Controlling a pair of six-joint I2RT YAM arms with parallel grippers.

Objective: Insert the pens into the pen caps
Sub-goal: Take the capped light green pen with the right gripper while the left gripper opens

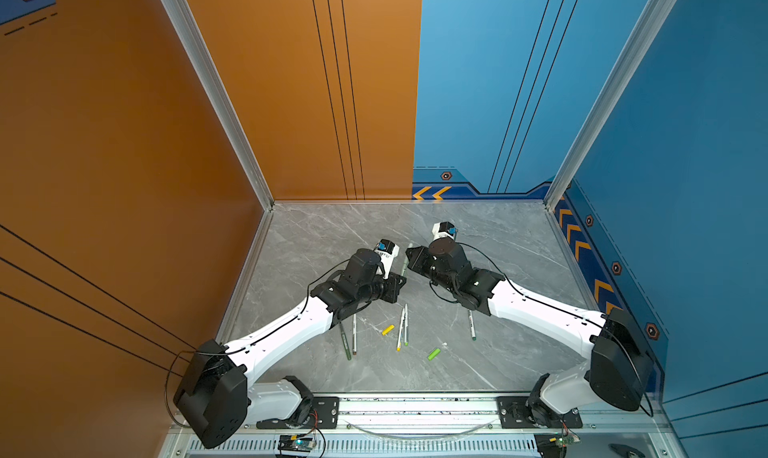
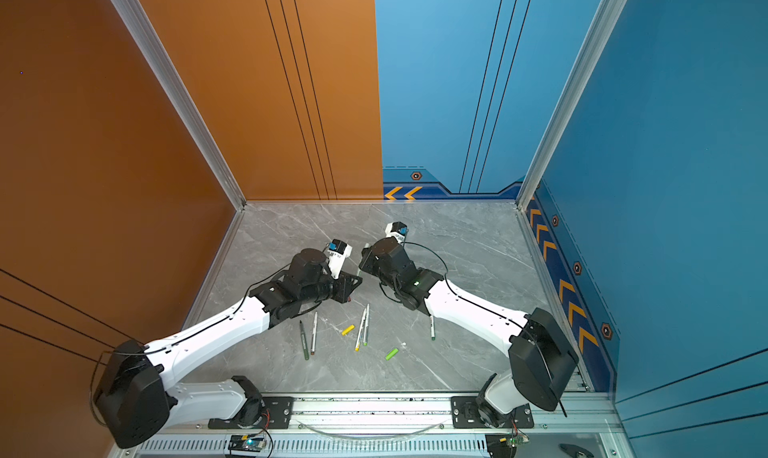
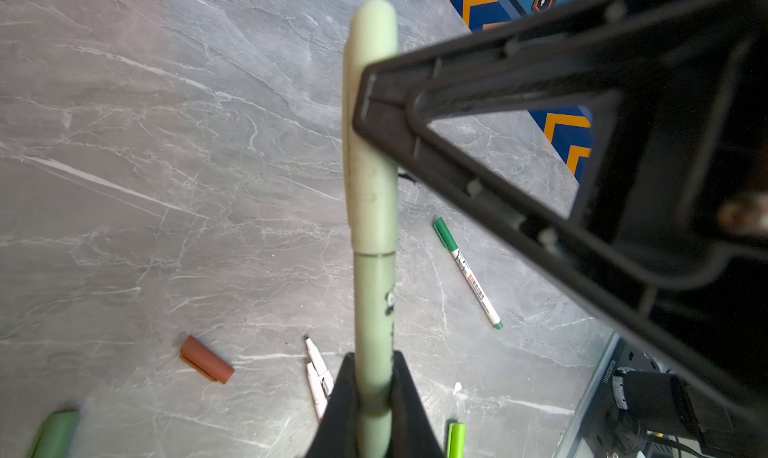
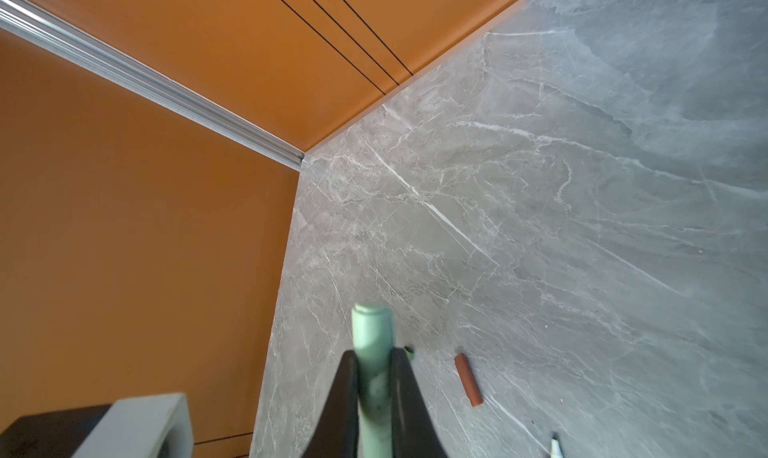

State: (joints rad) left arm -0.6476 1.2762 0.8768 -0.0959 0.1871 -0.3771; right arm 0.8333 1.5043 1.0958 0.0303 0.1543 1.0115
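- Over the middle of the table (image 1: 498,243), the left gripper (image 3: 372,358) and right gripper (image 4: 374,352) meet. The held pen (image 1: 406,260) runs between them, near end in the left, far end in the right.
- Just before the left arm (image 1: 286,331) lie the left pen (image 1: 345,343) and, just right of it, the second pen (image 1: 354,335).
- Right of those come the mid cap (image 1: 387,330), then the pen pair (image 1: 402,329), lying just beside each other.
- The front cap (image 1: 434,354) lies right of the pair, nearer the front.
- The right pen (image 1: 472,327) lies well right, its far end at the right arm (image 1: 540,310).
- The far cap (image 3: 206,359) lies on the table near the pair's far tips.
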